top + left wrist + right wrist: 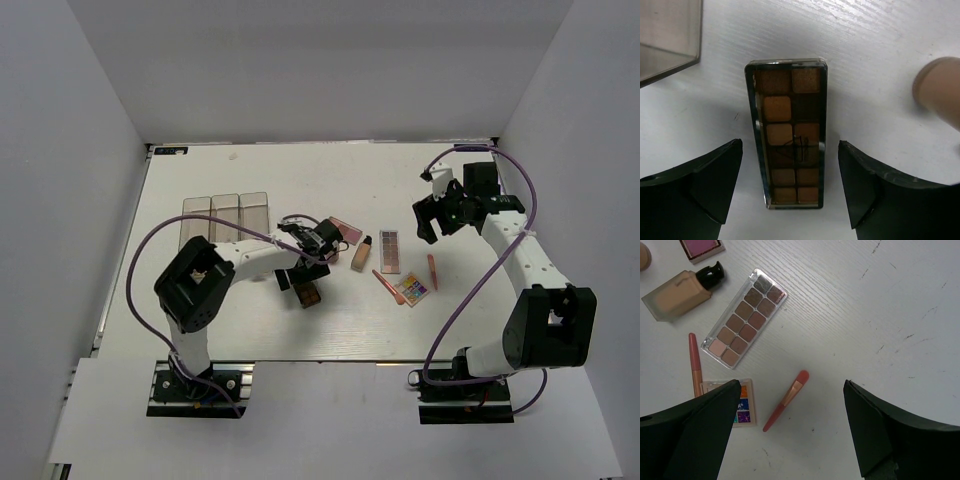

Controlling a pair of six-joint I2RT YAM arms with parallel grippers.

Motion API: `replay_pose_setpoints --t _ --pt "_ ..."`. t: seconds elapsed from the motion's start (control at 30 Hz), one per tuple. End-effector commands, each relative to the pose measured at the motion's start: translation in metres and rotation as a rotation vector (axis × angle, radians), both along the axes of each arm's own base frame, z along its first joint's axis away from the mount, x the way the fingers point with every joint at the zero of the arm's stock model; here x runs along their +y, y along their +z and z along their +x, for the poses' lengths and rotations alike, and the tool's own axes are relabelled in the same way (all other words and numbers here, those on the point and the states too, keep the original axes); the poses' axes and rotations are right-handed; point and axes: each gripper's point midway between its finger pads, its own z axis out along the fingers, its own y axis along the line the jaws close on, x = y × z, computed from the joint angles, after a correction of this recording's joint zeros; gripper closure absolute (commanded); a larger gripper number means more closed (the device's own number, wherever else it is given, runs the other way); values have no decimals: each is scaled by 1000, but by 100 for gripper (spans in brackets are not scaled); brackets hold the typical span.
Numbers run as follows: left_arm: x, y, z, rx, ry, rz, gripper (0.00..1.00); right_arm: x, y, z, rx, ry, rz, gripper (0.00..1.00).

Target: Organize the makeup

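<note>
A white table (250,170) sits between plain white walls. The left gripper (790,167) hangs with its jaws spread wide on either side of a brown palette (787,135), which lies flat on the table and touches neither finger. The right gripper (792,386) is likewise spread and holds nothing, above a pink-red makeup brush. Near that brush lie a multicolour palette (740,410), a second brush (694,362), a taupe palette (744,317) and a foundation bottle (677,294). The clear box (226,218) stands at far left.
</note>
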Motion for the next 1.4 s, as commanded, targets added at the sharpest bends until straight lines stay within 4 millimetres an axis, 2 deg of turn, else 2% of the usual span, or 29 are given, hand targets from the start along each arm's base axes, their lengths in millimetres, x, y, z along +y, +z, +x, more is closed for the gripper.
replay_pose_setpoints --t 0.0,0.23,0.4,0.53,0.6,0.7,0.73,0.8,0.83,0.87,0.93,0.97,1.03,1.07,1.1,1.13,1.17,1.2,1.27,1.3,1.33,1.37 --pt "-7 7 15 -46 -1 -23 13 1 8 6 -31 -13 15 11" --pt "-8 -8 17 -14 -31 -27 16 0 6 7 -32 -22 15 11" --pt "-1 -28 1 48 -38 -23 22 0 6 8 -34 -29 14 11" --pt "6 -37 -13 80 -39 -28 38 -1 5 8 -38 -30 12 11" --pt "4 -32 -12 75 -55 -35 48 -1 7 7 -43 -32 15 11" --pt "-4 -11 -5 25 -113 -41 62 -1 6 5 -39 -31 22 11" --pt "-11 1 2 2 -129 -61 65 0 6 4 -39 -30 22 11" --pt "-22 21 1 -25 -201 -108 76 0 5 3 -39 -29 23 11" --pt "-23 28 0 -36 -214 -121 78 -1 6 4 -42 -30 23 11" --pt "-25 47 1 -77 -230 -160 79 0 6 4 -46 -31 24 11" --pt "-21 61 -3 -106 -259 -177 82 0 8 3 -48 -32 32 11" --pt "-15 81 -1 -147 -264 -197 83 0 6 3 -46 -33 33 11" --pt "-4 100 4 -199 -247 -186 84 2 6 2 -45 -27 39 11" --pt "-1 122 5 -244 -269 -188 84 2 6 3 -44 -30 42 11" --pt "1 134 8 -275 -277 -184 84 3 5 3 -42 -27 43 11" --pt "12 144 13 -301 -261 -149 84 4 5 3 -44 -24 45 11" --pt "14 163 18 -341 -270 -137 84 4 5 4 -42 -22 47 11" --pt "24 168 24 -352 -250 -107 84 4 5 4 -40 -23 49 11" --pt "68 174 44 -360 -144 1 85 5 6 6 -42 -19 57 11" --pt "69 173 44 -352 -155 15 85 6 7 6 -42 -15 59 11" --pt "90 170 56 -345 -102 23 86 7 7 6 -41 -16 61 12" --pt "103 168 62 -336 -99 47 86 6 7 5 -39 -14 60 12"
